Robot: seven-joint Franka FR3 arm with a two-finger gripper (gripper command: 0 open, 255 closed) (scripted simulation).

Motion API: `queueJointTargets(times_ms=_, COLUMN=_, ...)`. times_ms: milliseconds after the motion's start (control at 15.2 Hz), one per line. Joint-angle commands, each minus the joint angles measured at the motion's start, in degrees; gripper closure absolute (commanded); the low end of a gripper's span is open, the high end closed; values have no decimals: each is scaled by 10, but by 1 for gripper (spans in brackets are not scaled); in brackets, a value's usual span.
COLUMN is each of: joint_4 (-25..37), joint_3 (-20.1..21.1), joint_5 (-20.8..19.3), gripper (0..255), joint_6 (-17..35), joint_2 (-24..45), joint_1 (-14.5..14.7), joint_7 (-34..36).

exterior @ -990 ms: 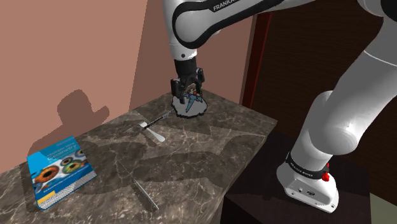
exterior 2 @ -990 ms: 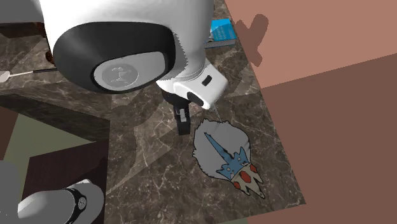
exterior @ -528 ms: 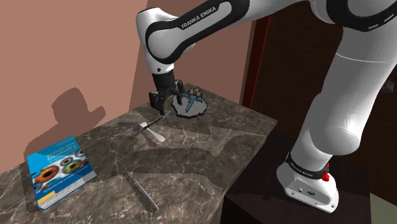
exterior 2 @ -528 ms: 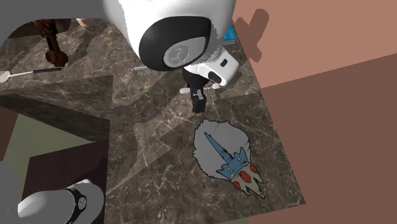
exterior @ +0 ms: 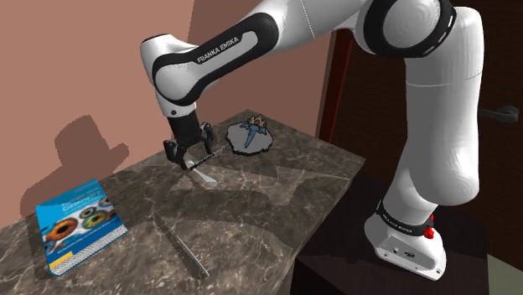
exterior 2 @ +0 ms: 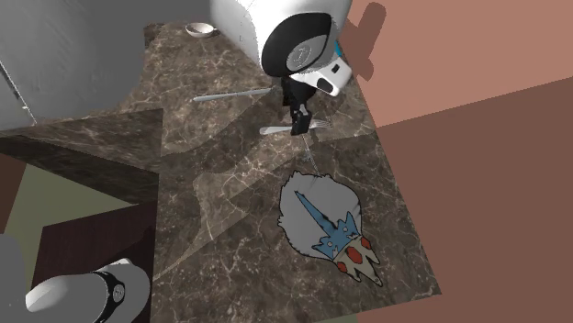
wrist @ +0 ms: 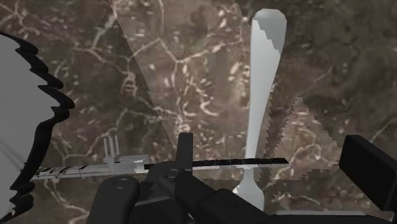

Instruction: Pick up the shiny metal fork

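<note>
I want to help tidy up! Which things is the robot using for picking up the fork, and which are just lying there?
For the job: fork, gripper.
Just lying about: dark-ended utensil crossing the fork, blue book, patterned plate, thin utensil near the book.

The surface [exterior: 277,180] under me is dark, veined marble, set into a corner where two reddish-brown walls [exterior: 84,67] meet. A hard shadow [exterior: 84,142] lies on the nearer wall. Behind stands a dark red post [exterior: 335,84]. The floor [exterior 2: 28,197] is dull green.
</note>
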Motion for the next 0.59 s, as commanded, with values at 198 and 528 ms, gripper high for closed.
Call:
queueJointTargets(times_ms=198, joint_4=0, joint_3=-1, joint_5=-5, gripper=0, joint_6=25, joint_2=26, joint_1=4, joint_7=2)
queueJointTargets(times_ms=528, joint_4=-13, joint_3=-3, joint_5=-8, gripper=0, joint_6=48, joint_2=37, joint_1=5, joint_7=2)
